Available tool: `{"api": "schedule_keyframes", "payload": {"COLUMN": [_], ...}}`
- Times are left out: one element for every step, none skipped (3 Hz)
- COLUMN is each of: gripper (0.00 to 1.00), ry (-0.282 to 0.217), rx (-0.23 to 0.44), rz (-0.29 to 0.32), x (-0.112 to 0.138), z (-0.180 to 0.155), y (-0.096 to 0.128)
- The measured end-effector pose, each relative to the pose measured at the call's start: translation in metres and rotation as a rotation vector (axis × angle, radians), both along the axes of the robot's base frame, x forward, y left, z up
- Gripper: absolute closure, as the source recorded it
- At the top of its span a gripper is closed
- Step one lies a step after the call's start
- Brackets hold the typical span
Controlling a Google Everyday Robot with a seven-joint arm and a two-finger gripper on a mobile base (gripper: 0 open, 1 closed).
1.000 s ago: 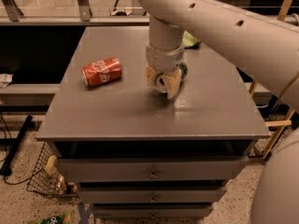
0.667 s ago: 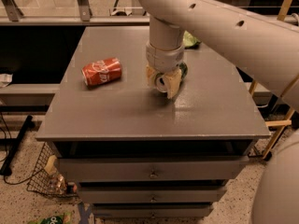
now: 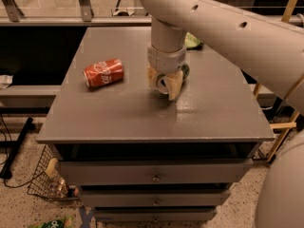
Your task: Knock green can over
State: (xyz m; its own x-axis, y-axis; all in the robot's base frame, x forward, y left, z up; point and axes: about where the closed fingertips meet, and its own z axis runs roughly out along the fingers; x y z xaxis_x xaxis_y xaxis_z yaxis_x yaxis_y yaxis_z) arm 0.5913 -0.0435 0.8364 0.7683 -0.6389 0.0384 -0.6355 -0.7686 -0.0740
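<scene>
My gripper point(image 3: 166, 86) hangs straight down from the arm and sits low over the middle of the grey table point(image 3: 118, 113). The green can point(image 3: 185, 70) shows as a small dark green sliver just behind the gripper's right side and a pale round end between the fingers. The gripper hides the rest of it, but I can tell that it lies on its side. The gripper is right against or around the can.
A red cola can point(image 3: 103, 73) lies on its side at the table's left. A flat green snack bag point(image 3: 192, 42) lies at the back behind the arm. Drawers sit under the tabletop. A wire basket point(image 3: 47, 182) stands on the floor at the lower left.
</scene>
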Motion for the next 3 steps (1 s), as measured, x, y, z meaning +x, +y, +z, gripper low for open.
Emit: {"api": "schedule_keyframes", "payload": {"gripper": [0.12,0.0,0.0], "ry": [-0.004,-0.008,-0.014], "rx": [0.004,0.007,0.007], "rz": [0.0,0.001,-0.01], "x": [0.0015,0.0027,0.0035], "z": [-0.0012,-0.0023,0.0004], "y": [0.0011,0.002,0.0001]}}
